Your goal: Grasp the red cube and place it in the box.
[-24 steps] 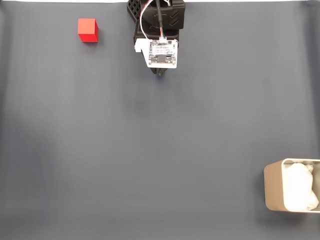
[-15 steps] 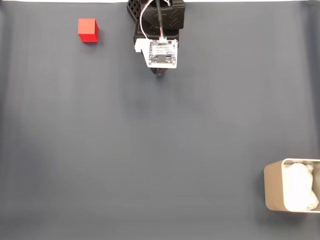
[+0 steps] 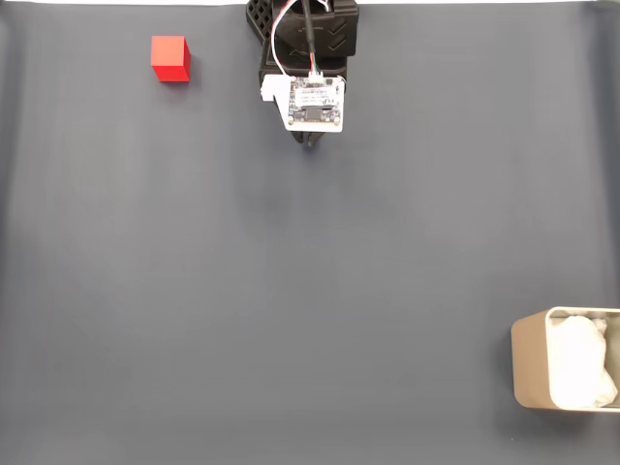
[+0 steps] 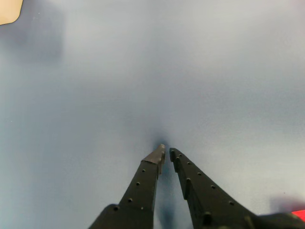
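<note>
Dark grey-blue mat (image 3: 291, 291) covers the whole table in the fixed view, plain and matte, w/ a thin pale strip along the top edge. Far left, near the top: the red cube (image 3: 170, 58) sits flat on the mat, alone, nothing touching it, well apart from the arm. Top centre: the arm (image 3: 308, 44), black body w/ white and red wires running down to a white circuit board (image 3: 312, 104) on the wrist; dark tips of the gripper (image 3: 310, 141) poke out just below the board, pointing down-frame. Cube is off to the left of the gripper, roughly level w/ the arm's base. Far right, bottom corner: the box (image 3: 531, 360), beige w/ rounded corners and pale rim, partly cut by the frame edge, white soft lining (image 3: 581, 360) bunched inside. Box is a long way from both cube and arm.

Wrist view, left to right: small beige corner of the box (image 4: 9, 10) at top left; the two black perforated fingers (image 4: 143, 183) rise from the bottom centre, tips nearly meeting w/ just a thin slit between, so the pincer (image 4: 166, 151) is clenched on nothing, over bare mat. Sliver of red (image 4: 298, 214) at the bottom right edge.
</note>
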You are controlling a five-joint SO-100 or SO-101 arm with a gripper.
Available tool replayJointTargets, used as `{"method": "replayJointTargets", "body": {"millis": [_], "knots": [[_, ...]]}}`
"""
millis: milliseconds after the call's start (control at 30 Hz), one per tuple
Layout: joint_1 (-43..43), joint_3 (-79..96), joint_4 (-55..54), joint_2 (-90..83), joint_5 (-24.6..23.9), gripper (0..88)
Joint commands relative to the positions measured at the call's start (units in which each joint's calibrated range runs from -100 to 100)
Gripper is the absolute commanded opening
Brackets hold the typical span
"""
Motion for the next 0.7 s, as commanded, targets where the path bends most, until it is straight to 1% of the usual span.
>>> {"method": "replayJointTargets", "body": {"millis": [0, 667], "knots": [[0.45, 0.45, 1.35, 0.09, 0.44, 1.0], [0.45, 0.45, 1.35, 0.09, 0.68, 1.0]]}}
